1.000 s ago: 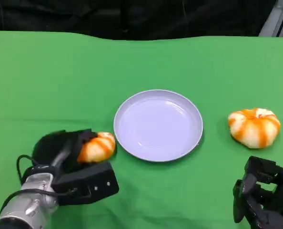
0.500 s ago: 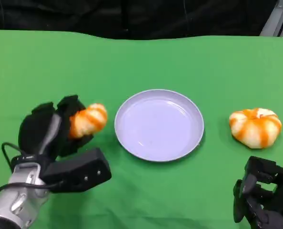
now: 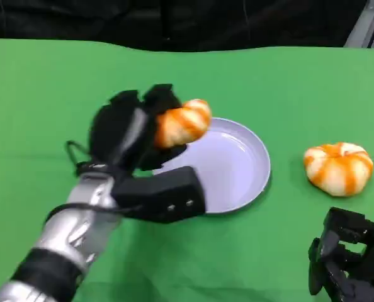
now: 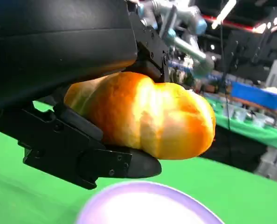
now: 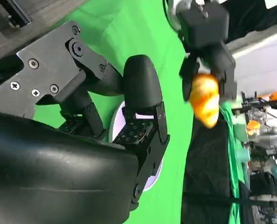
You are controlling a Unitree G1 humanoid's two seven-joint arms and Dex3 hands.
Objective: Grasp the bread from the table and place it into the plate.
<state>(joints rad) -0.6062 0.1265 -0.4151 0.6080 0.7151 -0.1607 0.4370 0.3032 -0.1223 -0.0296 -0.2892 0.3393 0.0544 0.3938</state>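
Left hand [image 3: 133,129], black and many-fingered on its silver forearm, grips the small orange-and-white striped bread roll [image 3: 182,122] above the near-left rim of the round pale lilac plate [image 3: 237,165], clear of the green table [image 3: 42,94]. A second, larger striped round bun [image 3: 337,168] lies right of the plate, with the right hand [image 3: 347,264] low at the table's edge, fingers curled in and holding nothing.

From the left wrist, the roll [image 4: 148,116] sits clamped between black fingers [image 4: 92,154], the plate [image 4: 143,205] underneath.

From the right wrist, the right hand [image 5: 106,116] shows bent, empty fingers; the held roll [image 5: 204,99] is beyond.
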